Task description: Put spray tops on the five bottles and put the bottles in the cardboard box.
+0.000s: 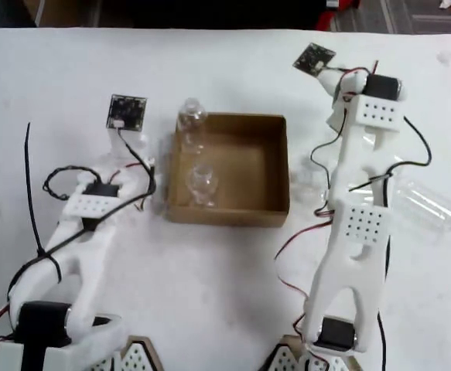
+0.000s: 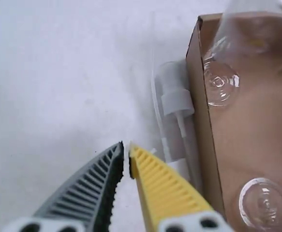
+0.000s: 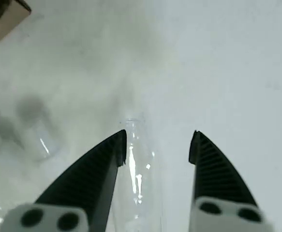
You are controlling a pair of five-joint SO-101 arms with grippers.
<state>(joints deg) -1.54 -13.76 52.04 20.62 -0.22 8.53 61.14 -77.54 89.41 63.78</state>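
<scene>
**Already two bottles in the box, a third between the right jaws**

Two clear bottles stand inside the cardboard box (image 1: pixel 233 214), which sits mid-tabletop (image 1: pixel 210 286), and both are against its left wall. The far bottle (image 1: pixel 192 122) is in the box's far left corner, and the near bottle (image 1: pixel 203 183) is closer to the front wall. I cannot tell whether either carries a top. A spray top (image 2: pixel 177 99) lies on the tabletop just outside that left wall, close against the cardboard. My left gripper (image 2: pixel 126 155) hovers just beside it, its grey and yellow jaws pressed together on nothing. My right gripper (image 3: pixel 157 142) has its black jaws spread. A loose bottle (image 3: pixel 138 179) lies between them, close to one jaw and not pinched. Toward the tabletop's right edge, a fallen bottle (image 1: pixel 430 210) lies on its side.
</scene>
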